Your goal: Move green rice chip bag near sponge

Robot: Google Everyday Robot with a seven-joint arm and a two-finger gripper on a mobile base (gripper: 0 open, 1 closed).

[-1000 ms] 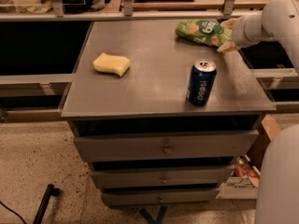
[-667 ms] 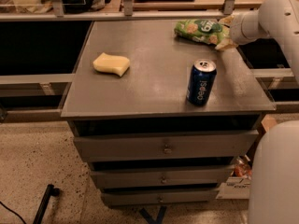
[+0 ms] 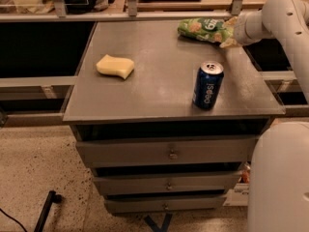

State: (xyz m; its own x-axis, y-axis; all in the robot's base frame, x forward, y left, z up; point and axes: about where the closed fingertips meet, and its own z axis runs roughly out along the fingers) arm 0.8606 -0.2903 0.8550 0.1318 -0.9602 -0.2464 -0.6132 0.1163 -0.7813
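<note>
A: Gripper (image 3: 229, 32), where's it at?
B: Far right corner of the worktop (image 3: 159, 93), at the right end of the green rice chip bag (image 3: 203, 30). The arm comes in from the right side.
A: Fingers (image 3: 226, 43)?
B: About half open, closing on the bag's right end. One tip is on the far side and one on the near side, w/ the crinkled end between them, not yet gripped.
A: Which way does the bag lie?
B: Flat on the worktop, long axis approx. left-right along the far edge. The right end sits a bit nearer the front than the left. The left end points toward the middle of the back edge.
A: Any writing?
B: There's a dark green round logo w/ white lettering, can't read it. Pale round chips are pictured at the left end.
A: Sponge (image 3: 115, 65)?
B: Left-centre of the worktop, pale yellow, wavy edges, no markings. It's well apart from the bag.
A: Anything else?
B: Blue can (image 3: 208, 85), upright, front right, between bag and front edge. It reads "pepsi", w/ the letters running vertically. Under the worktop are three drawers (image 3: 169, 152) w/ small knobs.
</note>
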